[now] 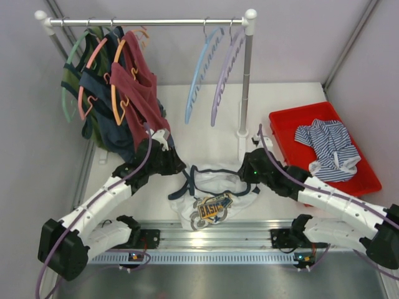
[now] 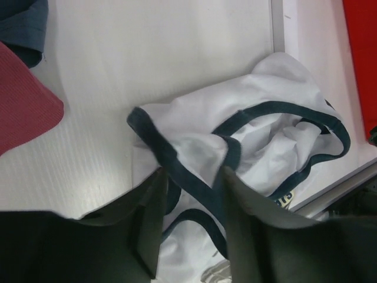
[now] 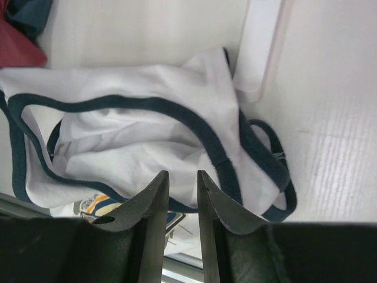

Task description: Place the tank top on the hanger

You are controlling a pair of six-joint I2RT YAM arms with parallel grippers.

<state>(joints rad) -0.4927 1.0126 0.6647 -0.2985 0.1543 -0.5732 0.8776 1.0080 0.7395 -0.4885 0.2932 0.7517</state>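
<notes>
While the tank top (image 1: 212, 193) lies crumpled on the worktop (image 1: 212, 143), its navy-trimmed strap (image 2: 177, 162) lies below the partly open left jaws. The right jaws are nearly closed over it, hold unclear. Pinch both shoulders firmly before lifting toward the light-blue hanger (image 1: 201, 68), well beyond both.

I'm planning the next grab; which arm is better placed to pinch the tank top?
Likely left: the left tool is above a navy-trimmed fold of the tank top; the right tool is nearly closed, with no fold clearly between its fingers.
</notes>
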